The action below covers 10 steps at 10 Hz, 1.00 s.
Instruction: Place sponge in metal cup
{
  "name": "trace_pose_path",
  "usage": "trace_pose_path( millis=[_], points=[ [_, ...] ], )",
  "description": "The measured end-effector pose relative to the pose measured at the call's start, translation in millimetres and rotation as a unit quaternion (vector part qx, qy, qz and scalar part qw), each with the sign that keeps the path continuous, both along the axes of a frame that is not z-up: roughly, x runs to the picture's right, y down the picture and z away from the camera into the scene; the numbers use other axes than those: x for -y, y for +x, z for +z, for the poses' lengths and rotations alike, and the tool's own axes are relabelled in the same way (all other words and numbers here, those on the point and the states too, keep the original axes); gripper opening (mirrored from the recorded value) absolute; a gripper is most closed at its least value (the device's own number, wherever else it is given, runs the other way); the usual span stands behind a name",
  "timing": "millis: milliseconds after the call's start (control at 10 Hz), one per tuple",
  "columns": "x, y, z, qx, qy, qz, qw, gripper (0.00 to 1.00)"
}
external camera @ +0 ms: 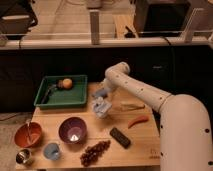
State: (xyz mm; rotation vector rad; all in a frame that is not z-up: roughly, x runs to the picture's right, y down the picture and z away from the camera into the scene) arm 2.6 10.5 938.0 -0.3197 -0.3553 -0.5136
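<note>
Start at the far left: metal cup point(23, 156), upright at the near-left corner of the wooden table point(145, 150), just beside the orange bowl point(19, 137) with a spoon point(30, 130) in it, and near the light-blue mug point(51, 150). Treat both neighbours as wrong targets and aim only for the small silver mouth.

Further along, note the green tray point(75, 97) with an orange fruit point(66, 83), the purple bowl point(65, 127) and the grapes point(95, 151), all roughly between pick and cup.

Mid-table, find the sponge point(100, 93), a grey-blue block lying flat, with the pale packet point(102, 109) right beside it on the camera side. Find the gripper point(103, 100) low over this pair, fingers spread wide, nothing visibly held. Cannot tell contact from near-miss with either item.

Judged as the pick, with placing not yet begun:
- Centre on the blue block, not the shiny packet.
- Straddle the narrower sides and come down square.
- Close gently to allow for squashy foam, and guard against dragging or lifting the packet too.
- Raise enough to clear the purple bowl and the mug on the way to the near-left corner.
- Stop directly above the cup.
- Probably feed the sponge in end-first, given a mouth seemingly hardly wider than the block.
- Release low to avoid tipping a light cup.

To the right, leave alone the dark bar point(120, 137), the pale-green item point(131, 105) and the red-orange pepper point(138, 121).
</note>
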Motion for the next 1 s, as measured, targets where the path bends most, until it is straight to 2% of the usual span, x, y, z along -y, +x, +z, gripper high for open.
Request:
trace_pose_path(
  millis=[600,1000],
  points=[
    [-3.0,-7.3,25.5,0.0,-0.006,-0.03,0.9995,0.8],
    [-8.4,-13.6,39.0,0.003,-0.013,-0.039,0.9992,0.8]
  ],
)
